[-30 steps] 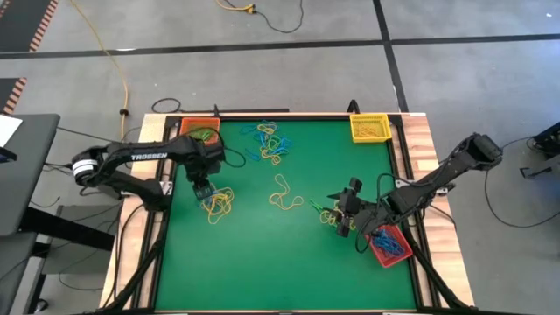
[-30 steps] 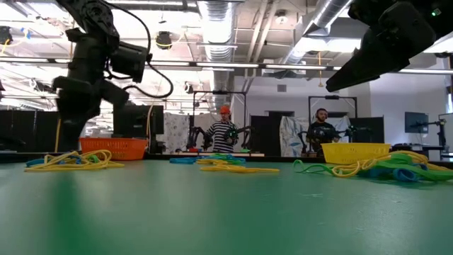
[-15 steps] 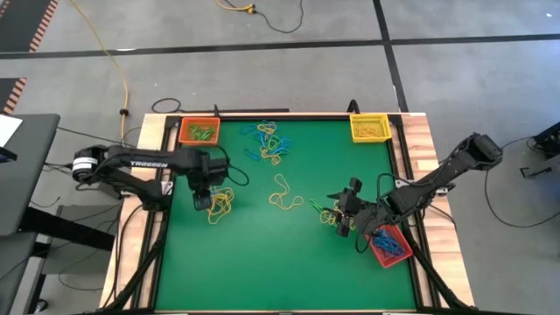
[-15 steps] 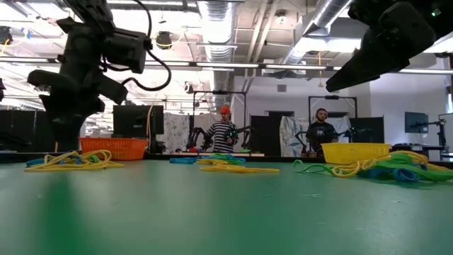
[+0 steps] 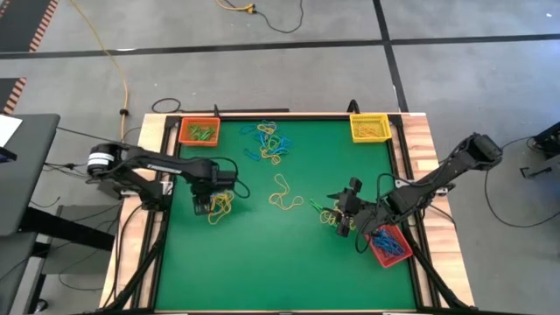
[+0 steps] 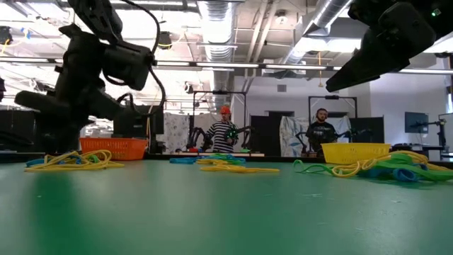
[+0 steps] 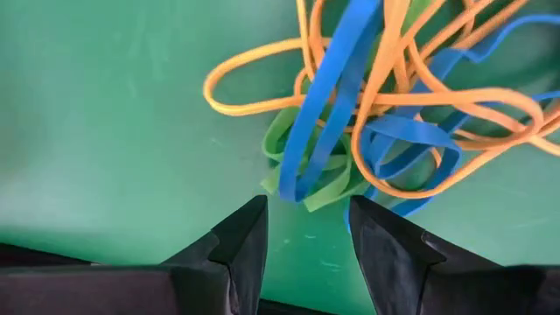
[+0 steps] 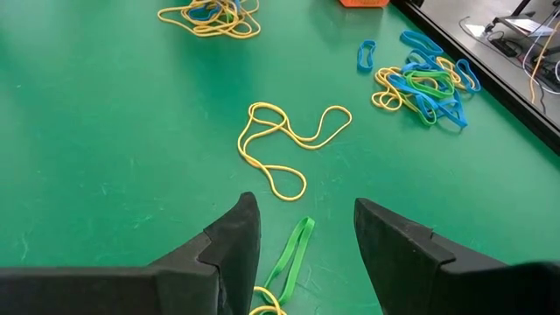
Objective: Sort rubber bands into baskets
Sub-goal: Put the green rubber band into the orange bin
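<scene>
A tangle of yellow, blue and green rubber bands [image 7: 385, 114] lies on the green mat at the left [image 5: 219, 206]. My left gripper [image 7: 308, 214] points down at its edge, open. Its fingertips stand either side of the green and blue loop ends [image 7: 302, 185] without touching them. My right gripper [image 8: 302, 219] waits open right of centre [image 5: 343, 216], above a green band [image 8: 293, 254] lying on the mat. The orange basket [image 5: 199, 131] stands at the far left, the yellow basket [image 5: 370, 128] at the far right and the red basket [image 5: 388, 245] at the near right.
Another pile of bands [image 5: 269, 142] lies near the far edge. A single yellow loop [image 5: 284, 192] lies mid-table. The low view shows people in the room behind the table. The near edge of the mat [image 5: 280, 271] holds nothing.
My left gripper has swung toward the table's near edge and sunk down over the left tangle of bands, rolling its wrist a little on the way. Its fingers have stayed open. The bands have not moved.
</scene>
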